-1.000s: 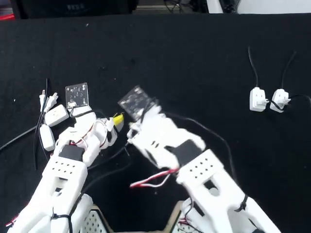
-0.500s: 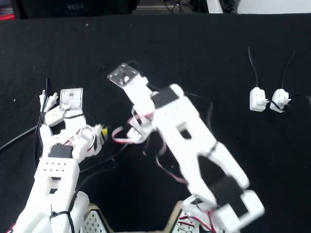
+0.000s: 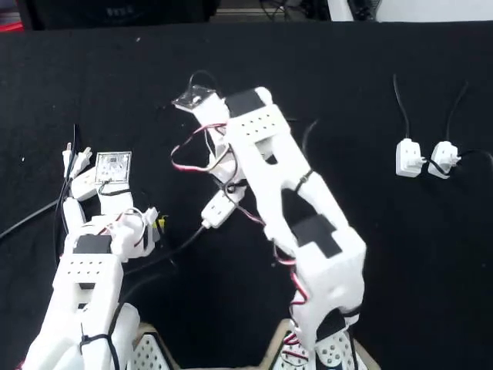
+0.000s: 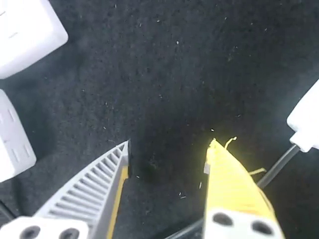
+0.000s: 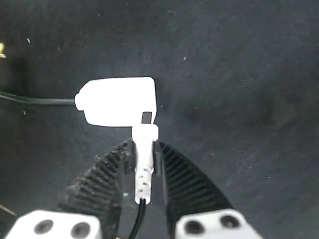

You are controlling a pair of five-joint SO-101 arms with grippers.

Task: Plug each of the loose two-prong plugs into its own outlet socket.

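My right gripper [image 5: 144, 149] is shut on a slim white two-prong plug [image 5: 143, 164]. The plug's front end is held over a white outlet socket [image 5: 119, 102], whose black cable runs off to one side. In the high view this socket [image 3: 219, 210] lies under the raised right arm, mid-table. To its left, my left gripper [image 3: 154, 220] stands open, low over the black cloth. Nothing lies between its grey and yellow fingers [image 4: 227, 172]. Two more white sockets [image 3: 91, 183] lie at the far left beside a loose plug [image 3: 77, 160].
Two white plug-and-socket pieces [image 3: 408, 158] with thin black cords rest at the far right. Black cables [image 3: 181, 243] trail across the cloth between the two arms. The table [image 3: 323, 69] is covered in black cloth.
The right gripper has come down a little and moved slightly toward the back, carrying the plug with it. My left gripper has drawn back to the left.
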